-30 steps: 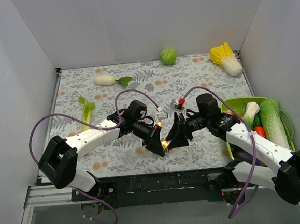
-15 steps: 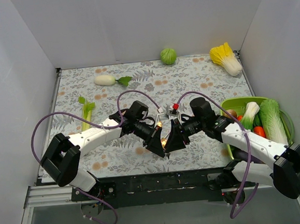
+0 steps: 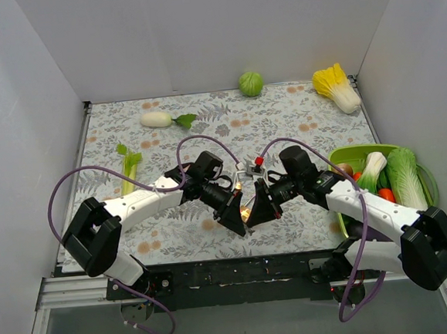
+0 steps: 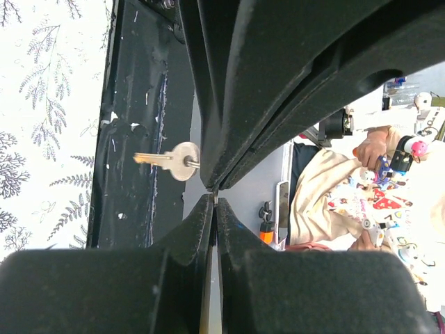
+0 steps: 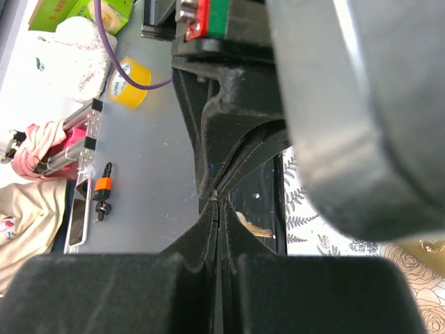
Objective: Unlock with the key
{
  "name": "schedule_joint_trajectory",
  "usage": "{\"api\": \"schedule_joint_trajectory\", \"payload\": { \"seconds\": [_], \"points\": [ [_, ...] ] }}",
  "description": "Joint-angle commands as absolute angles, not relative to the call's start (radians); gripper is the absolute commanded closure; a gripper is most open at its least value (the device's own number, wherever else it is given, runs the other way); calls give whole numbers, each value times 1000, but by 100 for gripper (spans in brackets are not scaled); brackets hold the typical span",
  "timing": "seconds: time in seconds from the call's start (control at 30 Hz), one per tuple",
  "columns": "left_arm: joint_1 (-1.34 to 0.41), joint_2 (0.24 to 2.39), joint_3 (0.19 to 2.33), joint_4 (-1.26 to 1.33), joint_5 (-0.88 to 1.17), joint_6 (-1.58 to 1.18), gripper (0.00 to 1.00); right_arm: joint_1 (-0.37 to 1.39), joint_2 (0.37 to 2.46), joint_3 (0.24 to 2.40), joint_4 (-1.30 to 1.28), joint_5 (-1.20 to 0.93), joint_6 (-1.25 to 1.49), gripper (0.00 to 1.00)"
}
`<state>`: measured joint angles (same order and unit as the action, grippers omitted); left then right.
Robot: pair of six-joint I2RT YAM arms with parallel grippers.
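Two arms take up most of the floral worktop (image 3: 297,122). The left arm (image 3: 137,205) and the right arm (image 3: 366,206) both bend inward and meet nose to nose at the middle, near the front edge. To their right, a green basket (image 3: 345,154) holds leafy vegetables and something orange. Along the back lie a pale yellow cabbage (image 3: 338,87), a round green cabbage (image 3: 251,83) and a white radish (image 3: 156,119). A green stalk (image 3: 130,165) lies toward the left edge, well apart from the claws.

The left claw (image 4: 214,203) is pressed fully together, its fingers (image 4: 184,233) leaving only a hairline seam. The right claw (image 5: 218,203) also shows its fingers squeezed together, and its tip meets the left claw's tip or nearly so. Whether either claw pinches anything, I cannot tell.

The key (image 4: 172,160), small and metal, sticks out sideways just beside the right claw's finger, close to the meeting tips. Its head is nearest the finger and its blade points away, seen against the dark front rail (image 4: 139,104).
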<state>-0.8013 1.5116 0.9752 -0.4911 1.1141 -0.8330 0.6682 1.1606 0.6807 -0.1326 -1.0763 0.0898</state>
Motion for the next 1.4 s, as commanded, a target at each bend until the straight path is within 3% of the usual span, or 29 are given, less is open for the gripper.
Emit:
{"api": "schedule_joint_trajectory", "payload": {
  "seconds": [0.0, 0.23, 0.27, 0.3, 0.33, 0.4, 0.43, 0.5, 0.73, 0.93, 1.37],
  "points": [
    [-801, 1499, 1019, -471, 1106, -818, 100, 676, 1170, 713, -147, -1127, 86, 99],
    [-801, 1493, 1016, -402, 927, -882, 97, 673, 1170, 707, -117, -1149, 113, 99],
    [-801, 1491, 1008, -388, 904, -891, 86, 675, 1170, 706, -112, -1125, 124, 99],
    [-799, 1488, 1006, -362, 869, -902, 52, 672, 1170, 703, -109, -1106, 141, 99],
    [-799, 1488, 1002, -348, 833, -928, 37, 661, 1172, 698, -109, -1088, 149, 99],
    [-796, 1479, 985, -312, 752, -943, 21, 637, 1170, 684, -97, -1037, 163, 99],
    [-795, 1464, 976, -296, 732, -953, 9, 605, 1170, 660, -91, -1023, 178, 99],
    [-792, 1442, 935, -240, 654, -973, 2, 559, 1158, 628, -65, -985, 195, 99],
    [-798, 1427, 888, -206, 479, -937, 2, 313, 1056, 552, -38, -908, 204, 99],
    [-891, 1574, 1001, -287, 266, -870, 2, 180, 962, 566, -110, -766, 190, 99],
    [-980, 1810, 1186, -445, 23, -847, 5, 164, 759, 581, -215, -554, 183, 99]
  ]
}}
